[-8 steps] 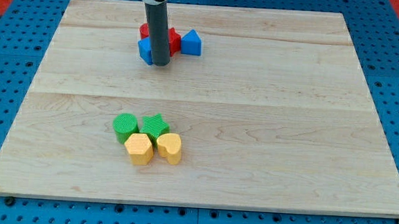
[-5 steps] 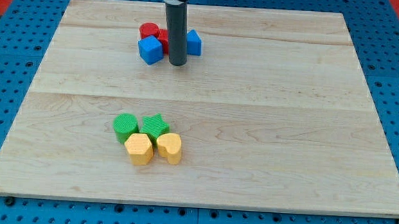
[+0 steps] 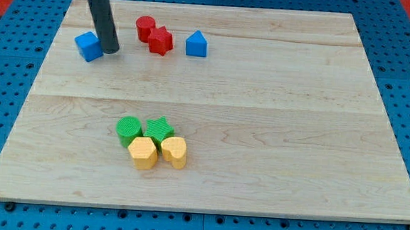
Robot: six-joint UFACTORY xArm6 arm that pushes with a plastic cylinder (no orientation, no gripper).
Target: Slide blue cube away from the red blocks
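Note:
The blue cube [image 3: 89, 46] sits near the board's upper left. My tip [image 3: 110, 51] stands right against the cube's right side. A red cylinder [image 3: 145, 28] and a red star-shaped block [image 3: 160, 40] lie touching each other to the right of my tip, well apart from the cube. A blue triangular block [image 3: 196, 44] lies to the right of the red star.
The wooden board [image 3: 262, 118] lies on a blue pegboard. Lower left of centre is a tight cluster: a green cylinder [image 3: 128, 131], a green star [image 3: 160, 131], a yellow hexagonal block [image 3: 143, 152] and a yellow rounded block [image 3: 174, 152].
My tip went right of the red blocks, then swept far left. The blue cube slid left, away from the red blocks. The red blocks shifted slightly.

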